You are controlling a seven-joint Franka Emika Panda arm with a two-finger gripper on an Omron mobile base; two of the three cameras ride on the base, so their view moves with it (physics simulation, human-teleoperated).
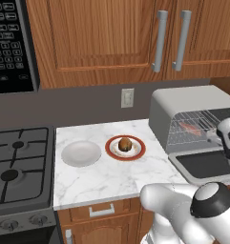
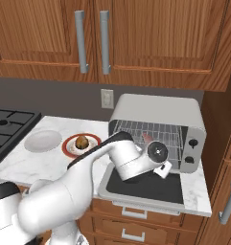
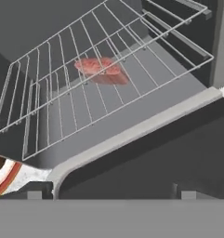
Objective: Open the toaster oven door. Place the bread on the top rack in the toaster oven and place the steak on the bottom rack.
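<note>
Toaster oven door [image 2: 145,189] lies dropped flat toward the robot, dark glass facing up, its light grey frame crossing the hand view [image 3: 132,135] just ahead of the claw. Claw [image 3: 108,193]: only the two dark tips rise at the bottom of the hand view, set apart with nothing between them, so it is released and holds nothing; it hovers just above the open door, in front of the oven mouth. Beyond the door, the toaster oven [image 2: 157,107] stands open on the marble counter [image 1: 102,176], knobs down its right side. Inside, the steak [image 3: 98,69] lies flat on a silver wire grid; from the hand view another grid lies close over it, and which rack carries it cannot be told for certain. Left of the oven, the bread [image 1: 125,143] sits on a red-rimmed plate [image 1: 140,150], with a plain white plate [image 1: 81,153] beside it. Farther left is the stove [image 1: 18,162].
</note>
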